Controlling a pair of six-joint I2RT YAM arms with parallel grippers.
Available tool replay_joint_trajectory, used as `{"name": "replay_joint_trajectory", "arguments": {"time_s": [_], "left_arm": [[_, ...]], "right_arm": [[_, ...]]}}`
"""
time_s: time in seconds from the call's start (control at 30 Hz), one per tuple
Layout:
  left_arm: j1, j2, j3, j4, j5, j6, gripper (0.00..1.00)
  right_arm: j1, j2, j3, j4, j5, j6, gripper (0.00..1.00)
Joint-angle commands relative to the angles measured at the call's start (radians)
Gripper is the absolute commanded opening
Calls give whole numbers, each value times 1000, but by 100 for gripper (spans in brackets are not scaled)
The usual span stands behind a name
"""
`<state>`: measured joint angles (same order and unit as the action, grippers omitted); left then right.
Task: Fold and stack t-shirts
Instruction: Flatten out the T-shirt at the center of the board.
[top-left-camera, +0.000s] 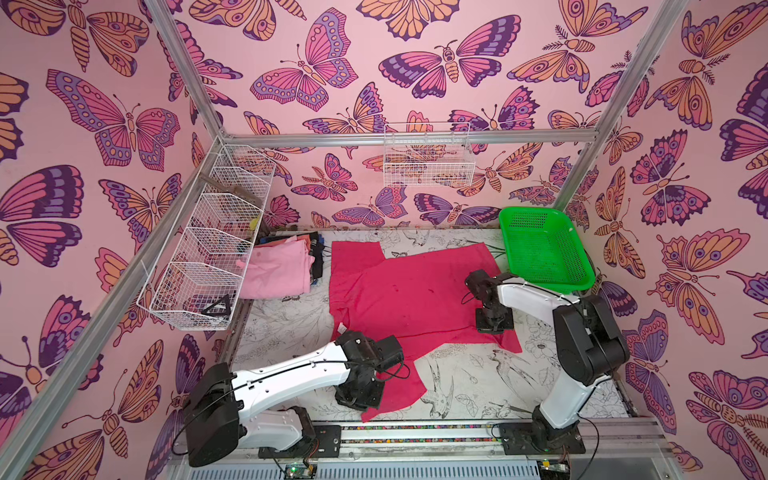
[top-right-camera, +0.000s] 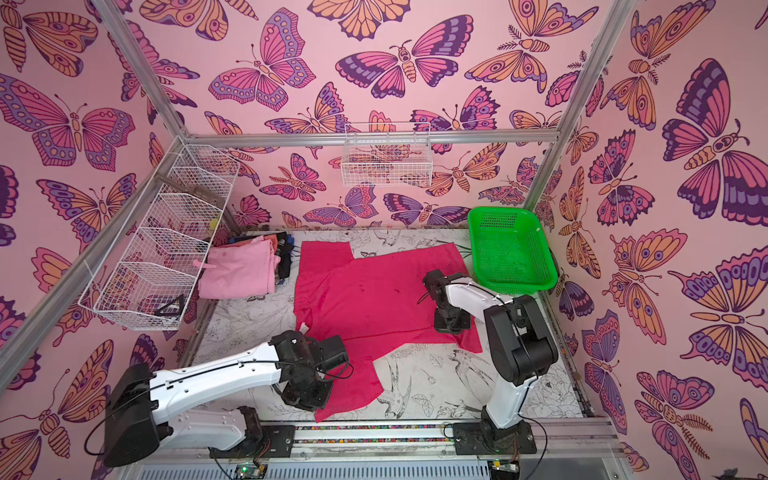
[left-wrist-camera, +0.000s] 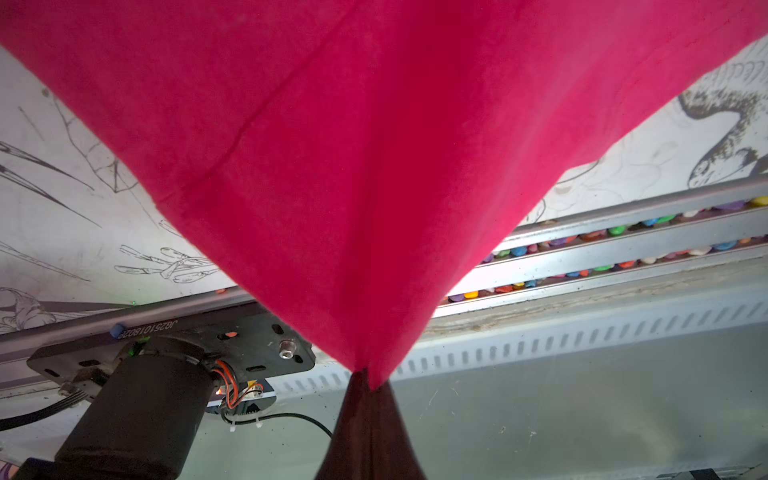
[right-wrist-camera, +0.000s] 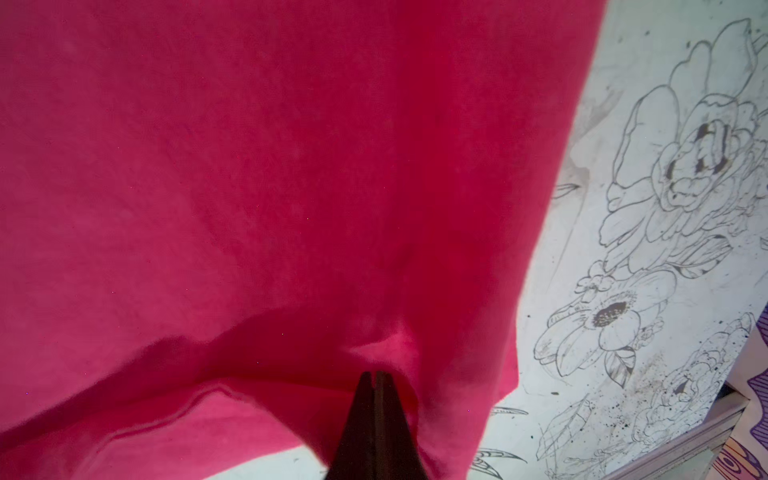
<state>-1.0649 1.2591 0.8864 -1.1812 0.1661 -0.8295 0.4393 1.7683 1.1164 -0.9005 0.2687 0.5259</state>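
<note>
Roughly midway, I judge: light pink t-shirt (top-left-camera: 276, 270) tops a folded stack (top-left-camera: 317, 264) — crimson t-shirt (top-left-camera: 399, 291) lies spread, unfolded, left gripper (left-wrist-camera: 368, 378) and right gripper (right-wrist-camera: 376, 376) each clamped on it.

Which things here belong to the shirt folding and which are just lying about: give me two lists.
Job: crimson t-shirt spread on the table; light pink t-shirt atop the stack; left pincer and right pincer, both shut on the crimson t-shirt.

Lying about: green mesh basket; white wire baskets on the side wall; single wire basket on the back wall.
</note>
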Motion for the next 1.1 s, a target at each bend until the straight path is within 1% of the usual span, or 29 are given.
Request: {"name": "replay_joint_trajectory", "arguments": {"time_s": [0.0,0.2,0.43,0.63,0.8,1.07], "left_arm": [[-25,-41,-29,-40,25,-56,0],[-50,-89,-58,-46,44,-92,0],[-63,-128,-70,-104,58,-83,0],[-63,-156,-50,-188,10,-86,0],[-58,-235,-76,-221,-65,-178,0],[-46,-338,-119,-272,-88,-242,0]], "right_arm": [[-1,-36,-18,-39,28,-1,0],[-2,-62,-37,-55,31,2,0],[1,-76,-38,-75,48,0,0],[1,-78,-48,-93,56,9,0],[1,-88,-59,-111,53,17,0],[1,-108,-54,-163,80,20,0]]}}
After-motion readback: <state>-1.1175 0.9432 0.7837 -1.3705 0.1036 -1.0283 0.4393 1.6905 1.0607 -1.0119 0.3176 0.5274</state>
